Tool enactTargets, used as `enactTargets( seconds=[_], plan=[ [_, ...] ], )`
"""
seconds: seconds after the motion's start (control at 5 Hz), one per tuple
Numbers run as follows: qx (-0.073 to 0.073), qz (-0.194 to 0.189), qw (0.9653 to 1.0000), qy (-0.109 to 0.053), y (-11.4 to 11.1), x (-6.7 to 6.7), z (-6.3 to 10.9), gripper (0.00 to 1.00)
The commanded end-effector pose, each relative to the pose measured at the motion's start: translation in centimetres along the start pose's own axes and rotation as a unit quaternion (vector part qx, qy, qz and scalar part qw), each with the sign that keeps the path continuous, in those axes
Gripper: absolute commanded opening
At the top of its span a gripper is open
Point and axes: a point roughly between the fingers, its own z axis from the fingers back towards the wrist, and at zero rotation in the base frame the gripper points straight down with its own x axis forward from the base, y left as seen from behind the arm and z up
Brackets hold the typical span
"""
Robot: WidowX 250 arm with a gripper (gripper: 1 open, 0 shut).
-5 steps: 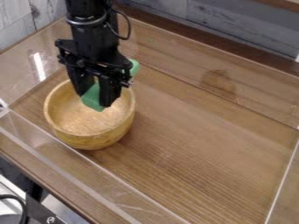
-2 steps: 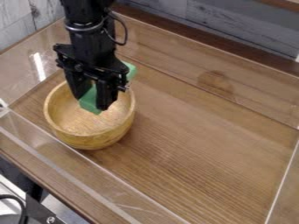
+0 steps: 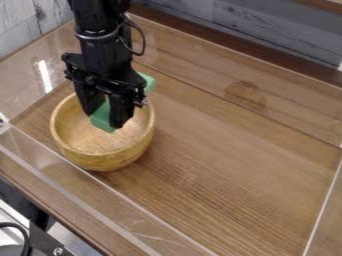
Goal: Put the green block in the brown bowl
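The brown bowl (image 3: 83, 146) sits at the left of the wooden table, round and light-brown with a thick rim. My black gripper (image 3: 107, 118) points straight down over the bowl's hollow, just inside its far rim. Its jaws are shut on the green block (image 3: 144, 84), which lies crosswise between the fingers; the bright green end sticks out to the right of the fingers, above the bowl's far rim. The rest of the block is only partly hidden behind the fingers.
A clear plastic wall (image 3: 160, 225) runs around the wooden table (image 3: 241, 140), low along the front and sides. A grey plank wall (image 3: 254, 25) stands behind the table. Dark cables (image 3: 16, 240) lie at the bottom left corner.
The gripper with the green block has shifted slightly left over the bowl; otherwise nothing has visibly changed.
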Motion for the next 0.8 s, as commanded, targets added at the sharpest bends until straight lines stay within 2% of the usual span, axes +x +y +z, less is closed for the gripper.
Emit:
enactTargets(
  seconds=[0.0,0.2,0.6],
  plan=[
    [0.006,-0.001,0.9999,-0.011,0.45,0.41,0.37,0.00],
    [0.007,-0.001,0.9999,-0.010,0.54,0.47,0.24,1.00],
    [0.003,-0.002,0.9999,-0.016,0.15,0.71,0.61,1.00]
  ],
)
